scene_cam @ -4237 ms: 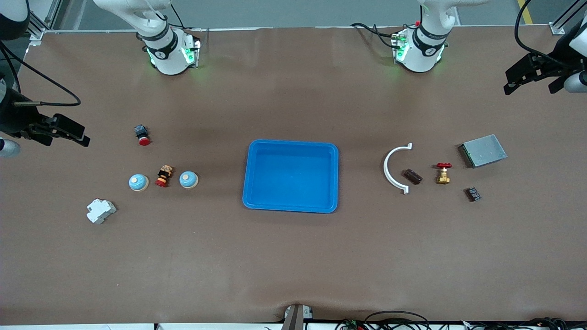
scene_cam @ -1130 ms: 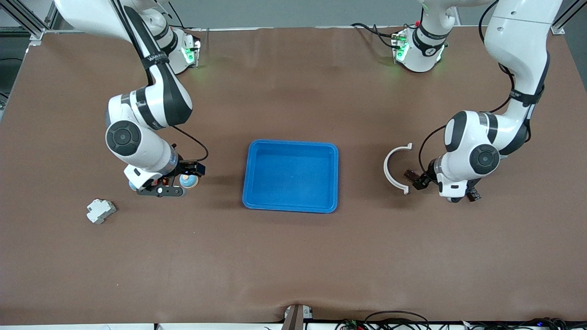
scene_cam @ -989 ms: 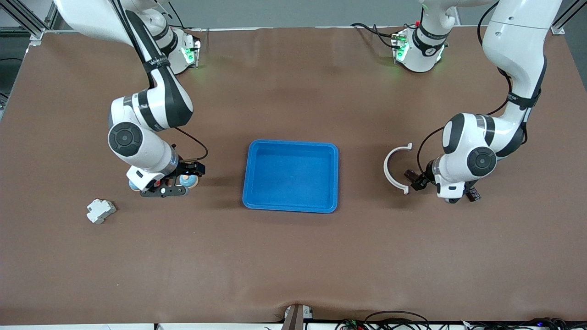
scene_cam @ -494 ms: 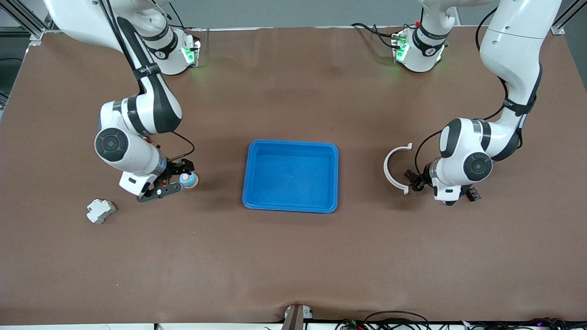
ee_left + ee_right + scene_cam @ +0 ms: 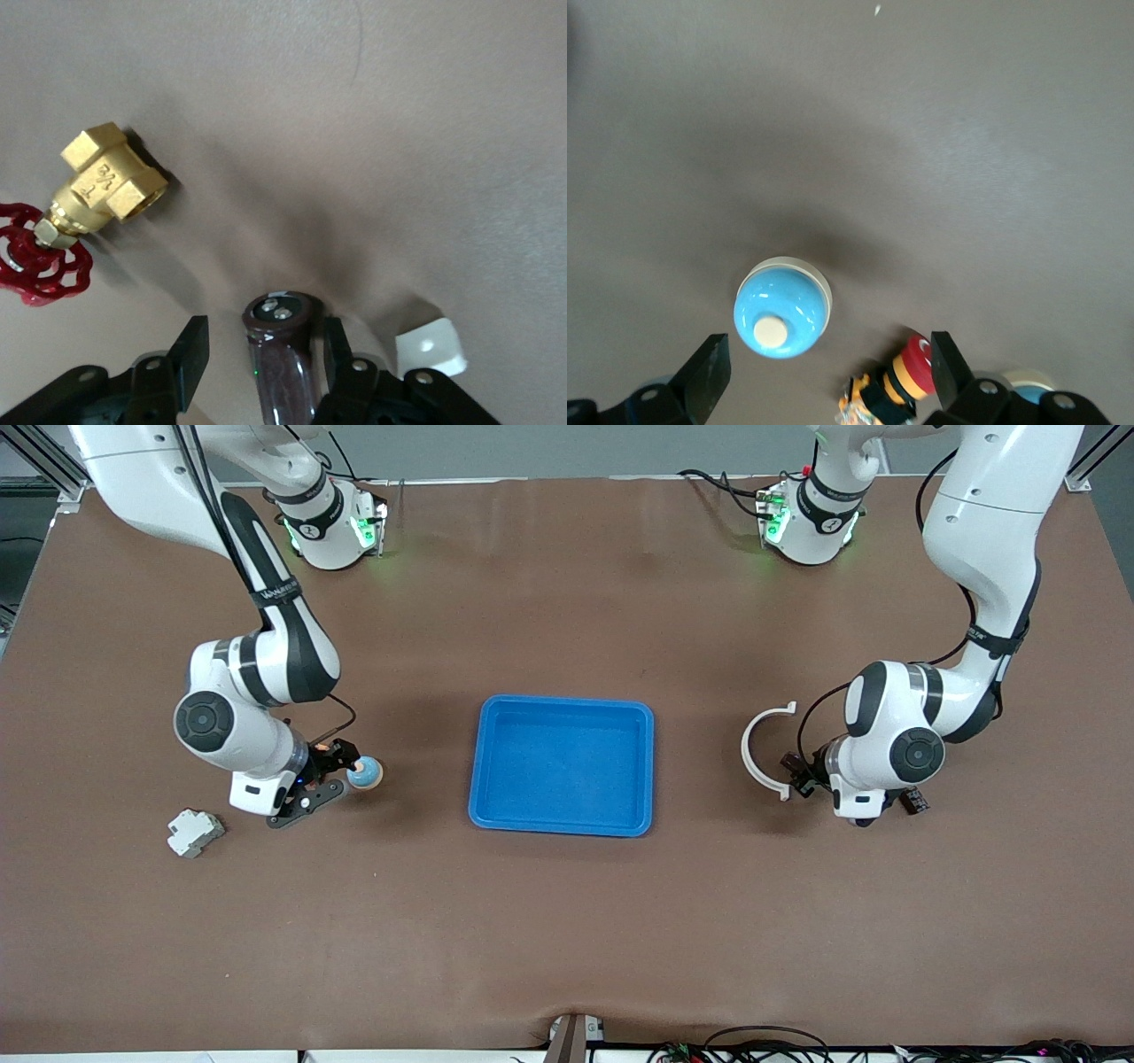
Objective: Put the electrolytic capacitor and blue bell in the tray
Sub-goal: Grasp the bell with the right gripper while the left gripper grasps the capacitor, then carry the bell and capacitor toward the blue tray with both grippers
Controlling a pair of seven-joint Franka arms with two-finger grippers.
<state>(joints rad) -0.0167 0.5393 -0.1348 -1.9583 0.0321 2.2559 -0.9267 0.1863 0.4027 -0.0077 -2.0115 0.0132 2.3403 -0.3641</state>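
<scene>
The bright-blue tray (image 5: pixel 567 701) lies mid-table. The blue bell (image 5: pixel 364 772) with a cream button stands toward the right arm's end. My right gripper (image 5: pixel 325 778) is low beside it and open; in the right wrist view the bell (image 5: pixel 782 307) sits just ahead of the spread fingers, and the gripper (image 5: pixel 828 354) holds nothing. The dark brown electrolytic capacitor (image 5: pixel 282 354) lies between my left gripper's (image 5: pixel 264 338) open fingers, with a gap on one side. In the front view the left gripper (image 5: pixel 802 772) is down at the table.
A red-and-yellow push button (image 5: pixel 908 376) lies between the right fingers, and a second bell (image 5: pixel 1028 382) is beside it. A brass valve (image 5: pixel 106 181) with a red handwheel and a white curved clamp (image 5: pixel 757 753) flank the capacitor. A white breaker (image 5: pixel 195 833) lies nearer the front camera.
The right gripper has shifted a little toward the right arm's end of the table and turned, uncovering the bell. The left gripper has crept toward the capacitor and the clamp.
</scene>
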